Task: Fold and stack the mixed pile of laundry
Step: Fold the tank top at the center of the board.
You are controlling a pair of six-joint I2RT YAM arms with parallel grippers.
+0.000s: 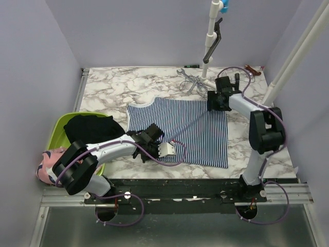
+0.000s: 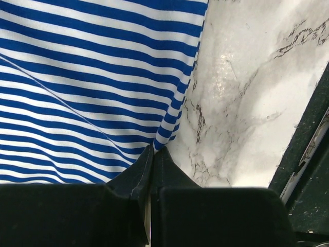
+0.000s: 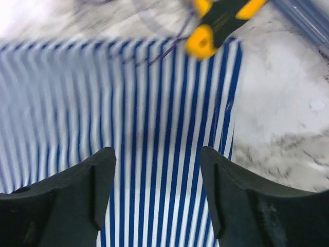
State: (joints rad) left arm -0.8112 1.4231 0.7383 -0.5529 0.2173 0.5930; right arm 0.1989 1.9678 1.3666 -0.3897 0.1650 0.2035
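The navy-and-white striped garment (image 1: 180, 131) lies spread flat on the marble table (image 1: 118, 85). My left gripper (image 1: 152, 137) is at its near edge, shut on a pinch of the striped hem (image 2: 162, 135), with its fingertips (image 2: 153, 149) pressed together. My right gripper (image 1: 216, 100) hovers over the garment's far right corner, open, with stripes (image 3: 154, 134) showing between its fingers and nothing held. The plain black garment (image 1: 92, 127) is heaped in the lime green basin (image 1: 57, 131). The pink shark-print garment (image 1: 47, 165) bulges out at the basin's near left.
A white pole with a black handle (image 1: 211, 43) stands at the back. Loose cables and a wrench (image 1: 189, 80) lie beside its foot. A blurred yellow-and-black object (image 3: 216, 23) sits past the garment's edge in the right wrist view. The black table rail (image 1: 205, 185) runs along the front.
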